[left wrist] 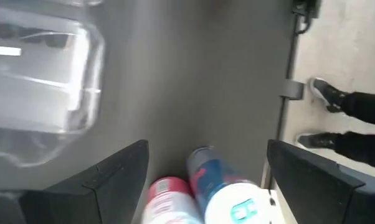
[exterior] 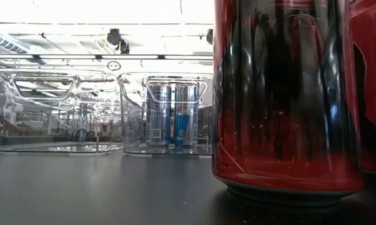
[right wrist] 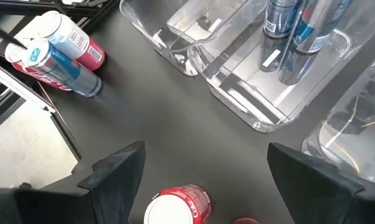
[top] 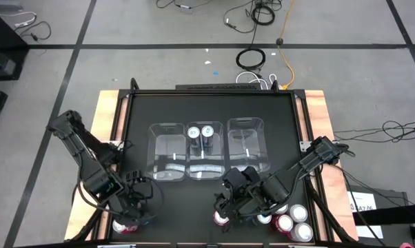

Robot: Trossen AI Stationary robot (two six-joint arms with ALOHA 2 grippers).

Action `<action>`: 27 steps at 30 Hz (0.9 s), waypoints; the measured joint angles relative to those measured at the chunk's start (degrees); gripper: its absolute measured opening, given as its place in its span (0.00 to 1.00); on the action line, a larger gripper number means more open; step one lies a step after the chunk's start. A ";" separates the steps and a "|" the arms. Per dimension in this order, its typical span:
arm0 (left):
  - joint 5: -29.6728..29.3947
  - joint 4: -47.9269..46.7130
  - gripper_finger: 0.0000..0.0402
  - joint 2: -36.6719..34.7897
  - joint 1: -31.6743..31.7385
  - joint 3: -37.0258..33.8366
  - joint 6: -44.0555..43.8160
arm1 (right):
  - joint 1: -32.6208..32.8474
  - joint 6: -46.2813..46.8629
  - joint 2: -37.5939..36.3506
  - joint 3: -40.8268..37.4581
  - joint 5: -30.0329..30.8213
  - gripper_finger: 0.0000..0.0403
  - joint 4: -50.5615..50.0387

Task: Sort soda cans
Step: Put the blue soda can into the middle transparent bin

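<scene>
Soda cans sorted: two blue cans (top: 200, 133) stood in the middle bin (top: 205, 170); both side bins held none.
Left to sort: cans at the counter's (top: 207, 103) near edge.
Left gripper (left wrist: 206, 180): open over a pink can (left wrist: 167, 198) and a blue one.
Right gripper (right wrist: 203, 177): open above a red can (right wrist: 177, 204).

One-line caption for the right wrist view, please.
Open right gripper hovers above a red can; two blue cans stand in the middle clear bin.

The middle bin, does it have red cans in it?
No, the middle bin holds only two blue cans, standing upright at its far end.
</scene>
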 joint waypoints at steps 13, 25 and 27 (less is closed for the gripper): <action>10.63 1.52 0.84 10.01 -0.26 -0.05 -0.02 | 1.16 -4.10 0.00 0.00 -1.49 0.82 0.13; 12.40 -0.98 0.84 11.02 -2.14 -0.05 -0.18 | 1.87 -5.14 0.01 0.00 -1.47 0.82 0.13; 12.39 -1.06 0.84 11.02 -2.69 -0.05 -0.18 | 1.90 -5.14 0.00 0.00 -1.47 0.82 0.13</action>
